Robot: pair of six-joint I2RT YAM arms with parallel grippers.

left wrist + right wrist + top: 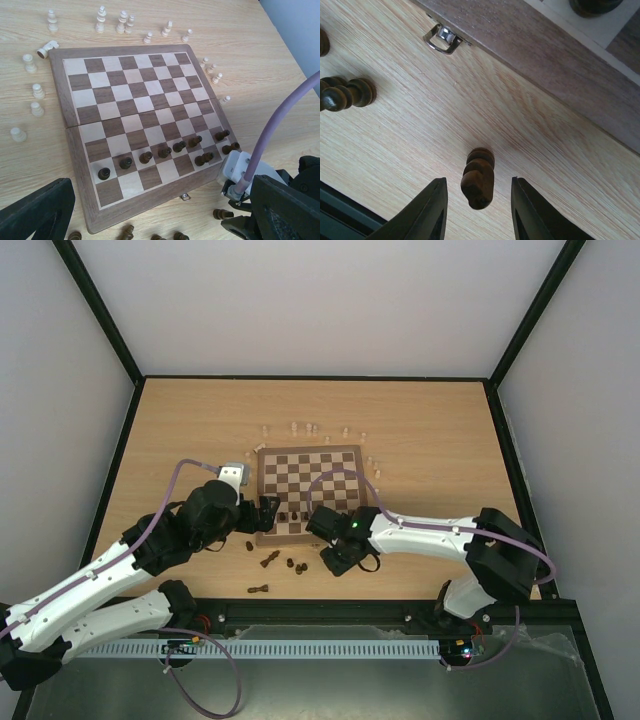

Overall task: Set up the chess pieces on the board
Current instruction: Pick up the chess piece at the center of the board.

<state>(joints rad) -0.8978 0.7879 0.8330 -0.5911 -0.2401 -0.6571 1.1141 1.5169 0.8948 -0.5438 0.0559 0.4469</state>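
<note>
The board (310, 490) lies mid-table and fills the left wrist view (135, 95). Several dark chess pieces (164, 151) stand in a row on its near ranks. More dark pieces (272, 558) lie on the table in front of it. Cream pieces (101, 19) stand off the board along its far, left and right edges. My right gripper (479, 197) is open, its fingers either side of an upright dark piece (478, 180) on the table, not touching it. My left gripper (162, 205) is open and empty, above the board's near edge.
A metal latch (442, 39) sticks out of the board's near border. Another dark piece (345, 94) lies on its side left of the right gripper. The right arm's wrist (240, 172) sits at the board's near right corner. A black frame edges the table.
</note>
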